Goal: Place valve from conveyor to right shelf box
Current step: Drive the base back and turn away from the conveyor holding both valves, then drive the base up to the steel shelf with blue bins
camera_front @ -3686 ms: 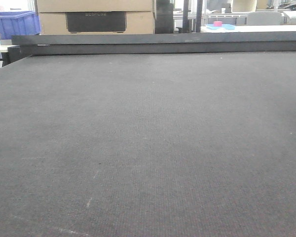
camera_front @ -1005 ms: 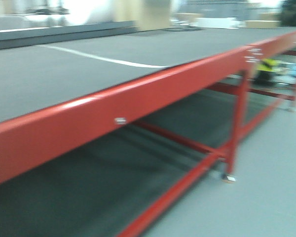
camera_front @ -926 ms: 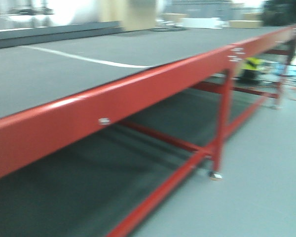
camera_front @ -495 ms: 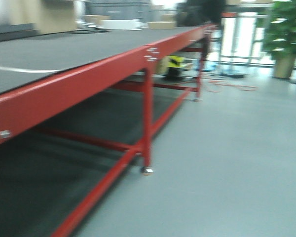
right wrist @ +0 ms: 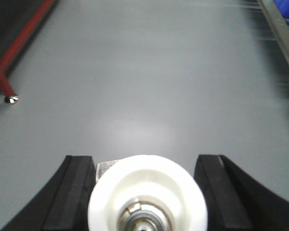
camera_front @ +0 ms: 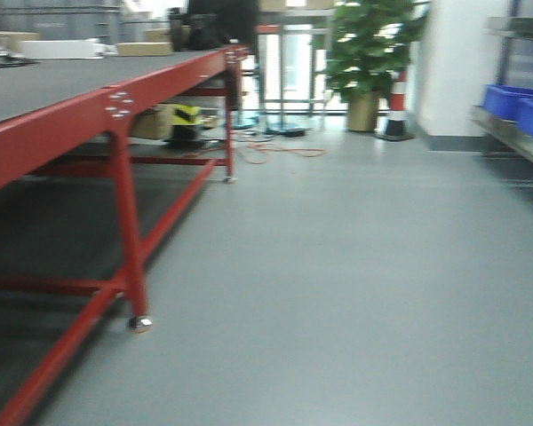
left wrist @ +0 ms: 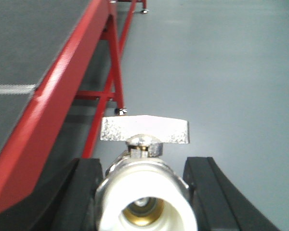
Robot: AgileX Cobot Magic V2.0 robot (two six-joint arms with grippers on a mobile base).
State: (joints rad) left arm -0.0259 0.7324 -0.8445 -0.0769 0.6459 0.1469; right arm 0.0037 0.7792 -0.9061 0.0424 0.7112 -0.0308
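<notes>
The left gripper (left wrist: 143, 161) has its jaws closed on the valve (left wrist: 143, 192) — silver handle (left wrist: 144, 130) on top — off the conveyor (left wrist: 19, 48), just right of its red frame (left wrist: 62, 96), above the floor (left wrist: 221, 72). The right gripper (right wrist: 144, 159) jaws clamp a second valve (right wrist: 147, 192). Blue boxes (camera_front: 515, 106) sit well right of the conveyor.

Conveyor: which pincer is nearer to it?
Left. The left pincer hangs just beside the conveyor; the right pincer is out over open floor, with only a frame foot far to its left.
</notes>
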